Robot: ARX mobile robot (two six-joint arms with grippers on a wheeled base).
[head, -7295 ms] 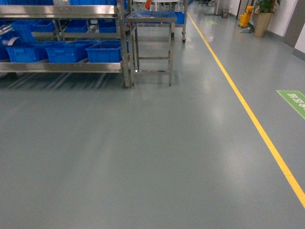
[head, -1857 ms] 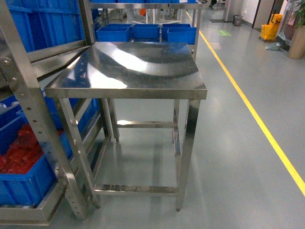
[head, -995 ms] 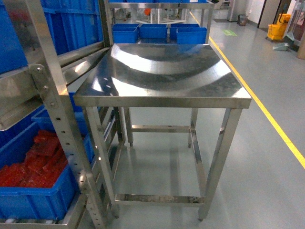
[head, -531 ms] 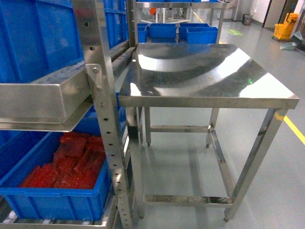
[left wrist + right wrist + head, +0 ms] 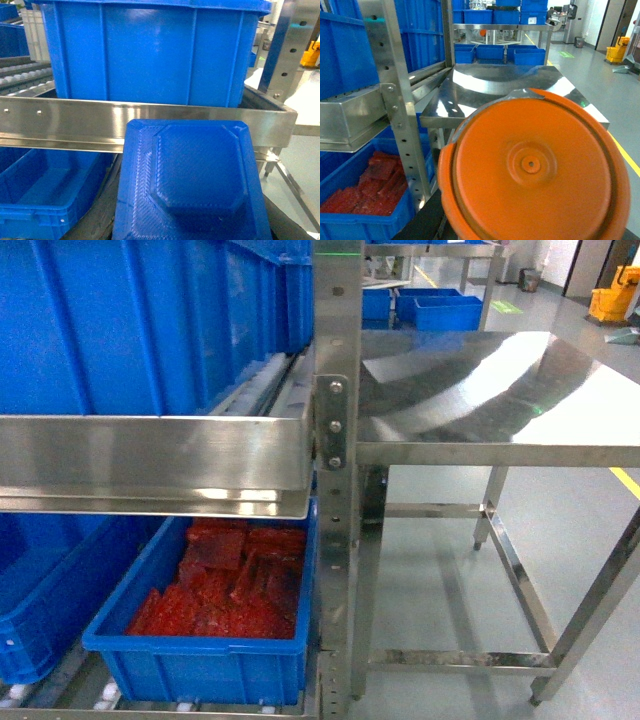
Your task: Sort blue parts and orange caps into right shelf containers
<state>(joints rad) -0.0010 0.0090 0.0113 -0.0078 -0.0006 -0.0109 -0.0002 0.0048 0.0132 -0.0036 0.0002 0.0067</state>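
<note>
1. Slid sideways to the left since half a second ago: shelf upright point(image 5: 335, 440) now at centre of the head view, steel worktop point(image 5: 500, 390) pushed out to 3 o'clock, large blue crate point(image 5: 130, 325) filling 10 o'clock.
2. Left wrist view: blue part point(image 5: 192, 182) fills the lower frame, close under the camera, just short of the shelf rail point(image 5: 150, 125), with a ribbed blue crate point(image 5: 150, 50) behind the rail at 12 o'clock.
3. Right wrist view: orange cap point(image 5: 535, 170) covers most of the frame at 5 o'clock, presumably carried.
4. Fingers of both arms mostly hidden behind their loads; cannot tell how wide open, but most likely gripping.
5. Lower crate point(image 5: 210, 640) at 7 o'clock in the head view holds red pieces; probably not a target.
6. Step in hand, as judged: final approach to the shelf before depositing.
7. To do it well:
   - stop square to the rack, short of the rail;
   - lift the blue part above the crate's rim before reaching forward;
   - keep the cap arm wide of the upright;
   - move one arm at a time;
   - release only once fully over an open crate.
</note>
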